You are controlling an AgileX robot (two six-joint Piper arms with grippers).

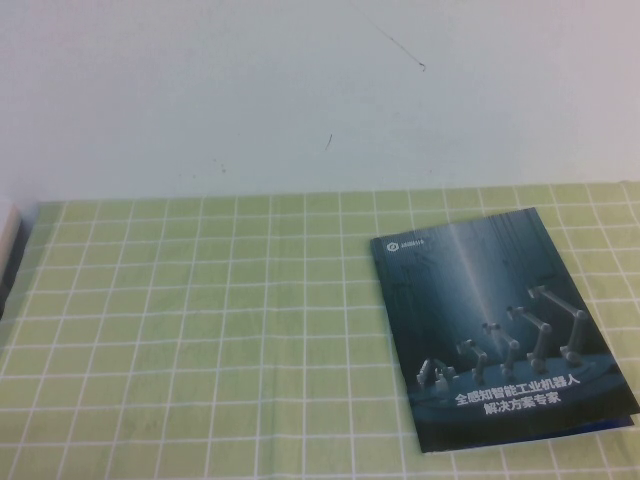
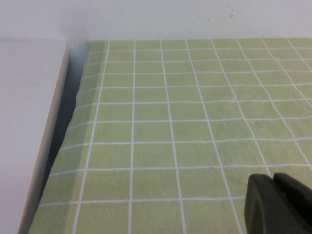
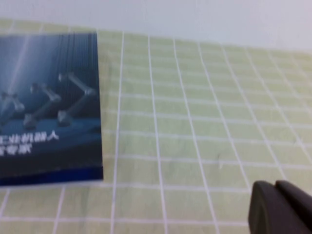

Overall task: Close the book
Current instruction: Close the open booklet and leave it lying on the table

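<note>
A dark blue book (image 1: 495, 330) lies flat and shut on the green checked cloth at the right of the table, its cover showing robot arms and white Chinese text. The right wrist view shows the same book (image 3: 48, 105) off to one side. My right gripper (image 3: 274, 186) hovers over bare cloth away from the book, its fingers pressed together with nothing between them. My left gripper (image 2: 273, 177) sits over the cloth at the table's left side, also shut and empty. Neither arm appears in the high view.
The green cloth (image 1: 200, 330) covers the table up to a white wall behind. A white block (image 2: 27, 126) stands at the cloth's left edge, with a dark gap beside it; its corner (image 1: 8, 230) shows at the far left of the high view.
</note>
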